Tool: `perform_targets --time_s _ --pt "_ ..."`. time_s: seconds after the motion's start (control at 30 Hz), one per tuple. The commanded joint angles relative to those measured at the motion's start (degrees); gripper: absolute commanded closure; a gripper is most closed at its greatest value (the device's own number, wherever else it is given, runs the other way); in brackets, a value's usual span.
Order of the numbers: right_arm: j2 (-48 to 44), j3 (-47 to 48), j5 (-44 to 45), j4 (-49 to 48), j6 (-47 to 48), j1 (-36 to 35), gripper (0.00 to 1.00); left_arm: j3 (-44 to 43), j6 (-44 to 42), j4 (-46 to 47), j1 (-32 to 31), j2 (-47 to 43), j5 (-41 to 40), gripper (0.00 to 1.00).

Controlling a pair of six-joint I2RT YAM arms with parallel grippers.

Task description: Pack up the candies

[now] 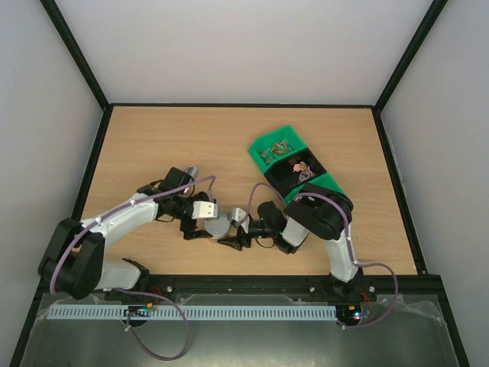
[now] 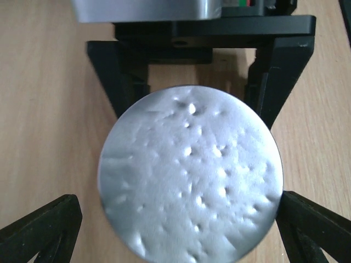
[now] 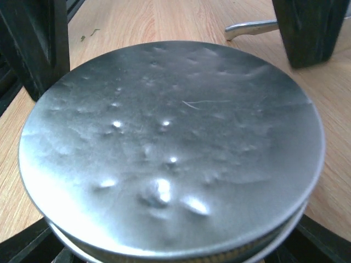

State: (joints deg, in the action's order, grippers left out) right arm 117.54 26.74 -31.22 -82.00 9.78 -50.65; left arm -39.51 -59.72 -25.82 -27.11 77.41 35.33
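Observation:
A jar closed by a dented round silver lid [image 1: 218,224] [image 2: 189,175] [image 3: 170,148] stands on the table between both arms. My left gripper [image 1: 203,223] [image 2: 181,224] is open, and its fingers [image 2: 41,230] stand wide at the lid's near side with a gap on the left. My right gripper [image 1: 234,231] [image 3: 175,249] holds the jar just under the lid from the opposite side, a finger [image 2: 271,82] pressed to each flank. The candies [image 1: 304,170], small and mixed in colour, lie in a green bin [image 1: 330,185] at the back right.
A black bin [image 1: 260,145] adjoins the first and holds more small pieces. A metal scoop handle [image 3: 249,27] lies on the wood beyond the jar. Black frame rails [image 1: 244,105] border the table.

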Motion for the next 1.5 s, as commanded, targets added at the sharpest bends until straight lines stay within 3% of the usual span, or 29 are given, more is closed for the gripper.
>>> perform_targets --time_s 0.0,0.43,0.6,0.87,1.47 --pt "1.4 -0.7 2.3 -1.2 -2.9 -0.3 0.68 0.3 5.3 2.5 2.4 -4.9 0.0 0.00" --pt "3.3 1.5 14.3 -2.0 -5.7 -0.3 0.68 1.0 33.0 14.4 9.1 -10.0 -2.6 0.00" --pt "4.6 2.9 20.3 -1.4 -7.7 -0.2 0.68 1.7 43.9 19.5 9.5 -10.8 -8.1 0.00" --pt "5.7 4.5 25.5 0.3 -10.4 -0.3 0.67 4.6 43.9 22.0 6.5 -9.5 -11.2 0.01" --pt "5.8 4.8 25.4 1.1 -11.3 -0.3 0.67 3.4 41.6 24.9 -2.8 0.8 -15.3 0.00"
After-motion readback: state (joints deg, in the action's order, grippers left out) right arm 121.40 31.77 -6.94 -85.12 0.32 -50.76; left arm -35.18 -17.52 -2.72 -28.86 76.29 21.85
